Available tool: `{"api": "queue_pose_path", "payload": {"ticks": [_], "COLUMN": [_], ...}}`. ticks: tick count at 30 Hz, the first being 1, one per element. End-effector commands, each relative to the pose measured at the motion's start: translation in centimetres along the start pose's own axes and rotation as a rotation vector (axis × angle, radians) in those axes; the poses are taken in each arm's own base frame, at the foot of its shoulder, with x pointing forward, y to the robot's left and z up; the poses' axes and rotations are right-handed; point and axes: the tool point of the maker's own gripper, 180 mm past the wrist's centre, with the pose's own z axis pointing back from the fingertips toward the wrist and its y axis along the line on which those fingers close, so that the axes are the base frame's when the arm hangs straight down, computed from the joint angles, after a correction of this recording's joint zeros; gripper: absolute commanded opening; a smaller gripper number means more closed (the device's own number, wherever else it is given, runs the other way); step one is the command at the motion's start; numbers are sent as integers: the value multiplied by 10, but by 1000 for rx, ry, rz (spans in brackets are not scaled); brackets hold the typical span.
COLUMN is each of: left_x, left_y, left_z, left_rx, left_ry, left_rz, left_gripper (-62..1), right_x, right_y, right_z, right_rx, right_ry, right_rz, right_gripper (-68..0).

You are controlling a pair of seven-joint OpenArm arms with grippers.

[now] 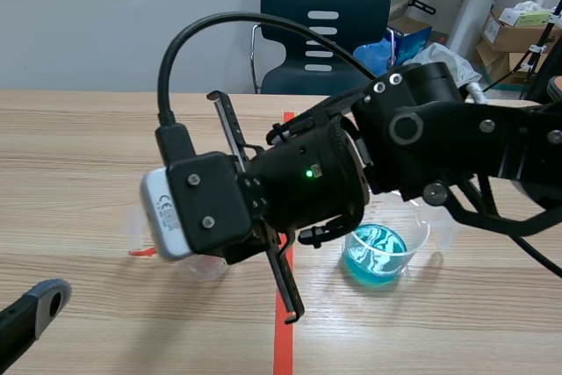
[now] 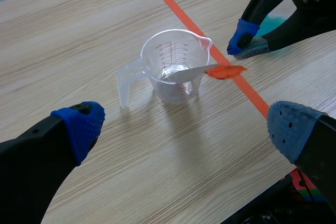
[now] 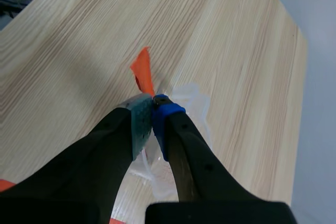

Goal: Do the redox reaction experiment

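Done: blue liquid in the beaker, swirled pale on top. Strip parked in the clear cup on the table.
Left: the main step, by the look of it. Strip and blue liquid not yet brought together, so no reaction to watch so far. Early to middle, at a guess.
Strip, place: silver end down inside the cup, shaft leaning on the rim, orange end poking out to the left, clear of the tape.
Strip, axis: close to level, rising slightly from silver end to orange end, running from the cup's middle out across the rim.
Strip, heading: orange end aimed left, away from the tape and the beaker. Silver end aimed back into the cup.
Right gripper: pads pressed together, nothing seen between them. Tips hanging just beside the orange end, seemingly above it. A sliver of tape showing between the two in the left wrist view, so no hold on the strip as far as can be told.
Left gripper: spread wide, holding nothing, low and well back, with the cup ahead between the fingers.
Cup contents: too clear to call, liquid or none.
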Motion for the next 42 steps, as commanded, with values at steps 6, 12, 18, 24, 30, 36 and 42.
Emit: {"api": "queue_pose_path", "payload": {"ticks": [6,12,18,24,30,36,42], "left_x": [8,8,8,8,8,8,8], "left_y": [1,1,1,1,1,1,1], "left_z": [0,0,0,0,0,0,0], "left_rx": [4,4,4,4,4,4,4], "left_ry": [-33,-33,-33,-33,-33,-33,-32], "left_rz": [3,3,3,3,3,3,2], "left_gripper": [14,14,14,14,14,14,14], "right_x": [1,-5,1,3,2,3,5], "right_y": [-12,-12,-17,-14,-13,-13,-14], "right_z": [13,24,52,69,71,71,68], "right_rx": [-39,-46,-73,-75,-74,-73,-74], "right_ry": [-25,5,30,58,64,60,50], "right_rz": [-23,-20,18,39,38,38,46], "right_gripper": [-667,-667,-667,-667,-667,-654,-338]}}
